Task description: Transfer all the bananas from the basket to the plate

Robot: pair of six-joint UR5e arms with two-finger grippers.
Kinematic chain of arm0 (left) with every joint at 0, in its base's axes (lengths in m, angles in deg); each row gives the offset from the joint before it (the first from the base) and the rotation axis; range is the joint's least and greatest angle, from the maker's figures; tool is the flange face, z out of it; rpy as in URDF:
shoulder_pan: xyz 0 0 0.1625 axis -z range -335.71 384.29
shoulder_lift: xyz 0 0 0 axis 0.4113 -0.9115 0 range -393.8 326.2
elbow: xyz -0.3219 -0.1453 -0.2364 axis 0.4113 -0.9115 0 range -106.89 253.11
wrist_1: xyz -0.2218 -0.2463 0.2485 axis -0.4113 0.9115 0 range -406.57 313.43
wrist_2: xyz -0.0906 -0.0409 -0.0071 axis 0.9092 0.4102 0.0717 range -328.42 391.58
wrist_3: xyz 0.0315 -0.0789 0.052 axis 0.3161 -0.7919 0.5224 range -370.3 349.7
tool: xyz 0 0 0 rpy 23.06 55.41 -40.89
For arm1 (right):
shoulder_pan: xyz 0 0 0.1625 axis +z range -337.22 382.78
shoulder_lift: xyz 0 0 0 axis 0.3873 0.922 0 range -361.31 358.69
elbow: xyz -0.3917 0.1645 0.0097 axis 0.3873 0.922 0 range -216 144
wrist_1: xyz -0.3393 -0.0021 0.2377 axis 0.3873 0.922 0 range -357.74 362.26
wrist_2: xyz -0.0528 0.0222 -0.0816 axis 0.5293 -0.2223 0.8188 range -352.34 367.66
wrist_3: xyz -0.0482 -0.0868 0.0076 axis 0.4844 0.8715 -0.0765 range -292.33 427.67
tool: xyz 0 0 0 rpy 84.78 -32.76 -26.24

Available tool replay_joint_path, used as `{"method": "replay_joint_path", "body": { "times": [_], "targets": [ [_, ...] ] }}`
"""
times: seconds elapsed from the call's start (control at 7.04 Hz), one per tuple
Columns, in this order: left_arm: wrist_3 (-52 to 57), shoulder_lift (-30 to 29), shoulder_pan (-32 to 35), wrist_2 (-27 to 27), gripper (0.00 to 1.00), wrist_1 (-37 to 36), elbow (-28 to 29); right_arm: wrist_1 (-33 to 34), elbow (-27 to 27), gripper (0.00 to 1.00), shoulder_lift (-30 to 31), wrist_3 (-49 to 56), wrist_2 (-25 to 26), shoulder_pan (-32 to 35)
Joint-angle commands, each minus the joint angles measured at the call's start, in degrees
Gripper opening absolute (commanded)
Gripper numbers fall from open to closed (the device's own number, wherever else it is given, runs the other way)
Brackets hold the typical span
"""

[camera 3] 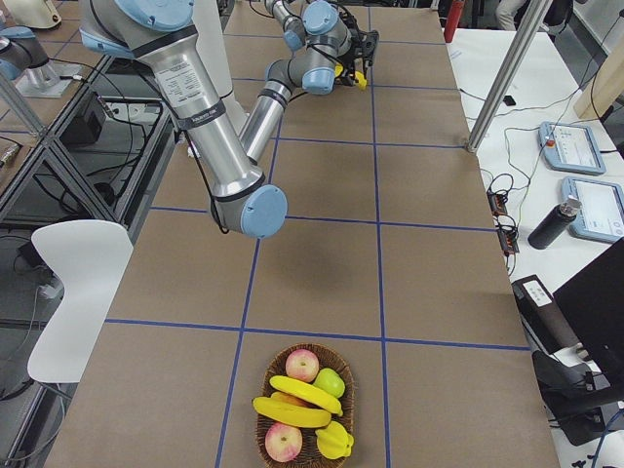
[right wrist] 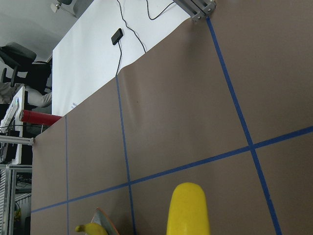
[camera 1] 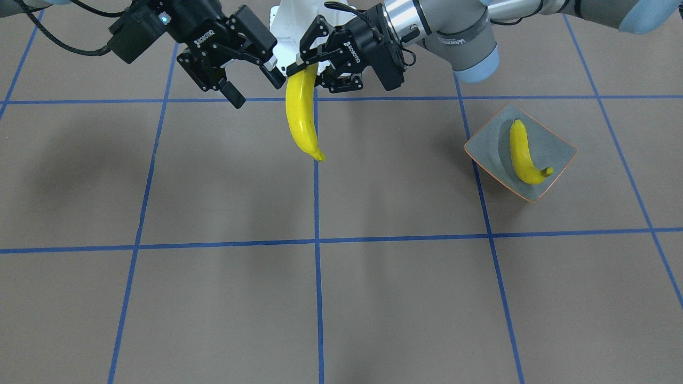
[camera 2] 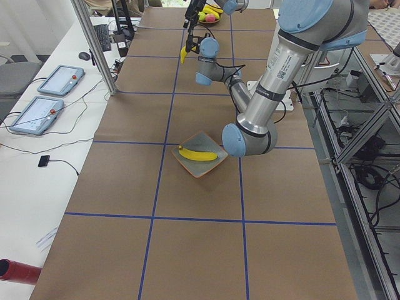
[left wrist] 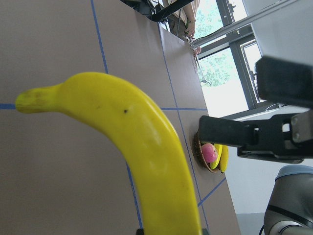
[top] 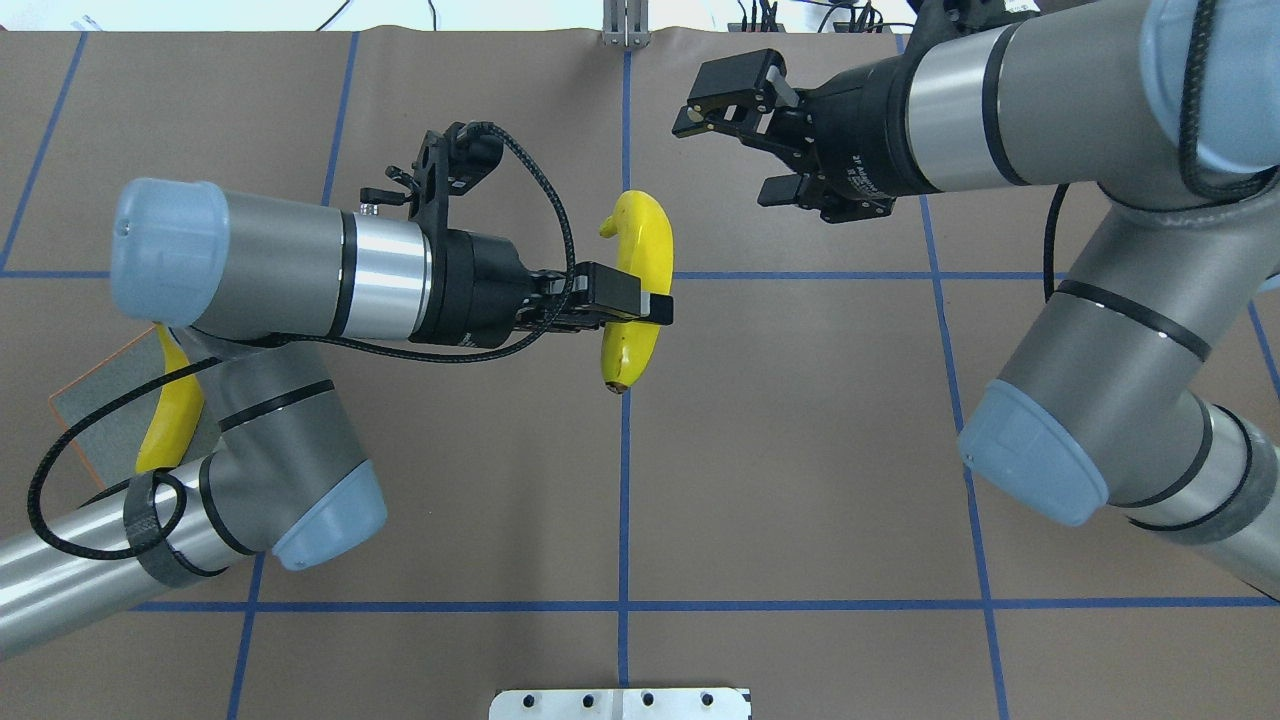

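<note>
Brown paper taped in blue squares covers the table point(camera 1: 213, 176). From the front, the left gripper point(camera 1: 308, 72) clamps a hanging banana point(camera 1: 300, 117). The right gripper point(camera 1: 256, 88) gapes empty beside it. Another banana point(camera 1: 522, 154) lies on the plate point(camera 1: 560, 146). From the right end, more bananas point(camera 3: 292, 412) sit in the basket point(camera 3: 343, 370).

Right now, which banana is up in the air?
The banana clamped in the left claw, hanging over mid-table. A second banana lies on the plate, and the other bananas sit in the basket.
</note>
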Motion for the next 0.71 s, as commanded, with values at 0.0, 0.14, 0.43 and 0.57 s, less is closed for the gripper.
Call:
{"method": "replay_joint_path", "body": {
  "times": [0.0, 0.14, 0.43, 0.57],
  "targets": [
    [1.9, 8.4, 1.0, 1.4, 0.00, -0.4, -3.3, 6.3, 0.6, 1.00, 3.3, 5.2, -2.2, 5.0],
    [6.5, 13.5, 1.4, 1.1, 0.00, -0.4, -3.7, 12.2, 0.6, 1.00, 4.0, 9.5, -2.2, 6.8],
    [16.8, 22.3, 3.5, 1.2, 0.00, -0.4, -3.7, 20.2, 1.5, 1.00, 7.2, 21.3, -2.2, 10.4],
    [20.2, 25.9, 4.6, 1.2, 0.00, -0.5, -3.7, 21.6, 2.1, 1.00, 9.9, 28.1, -2.3, 12.7]
  ]
}}
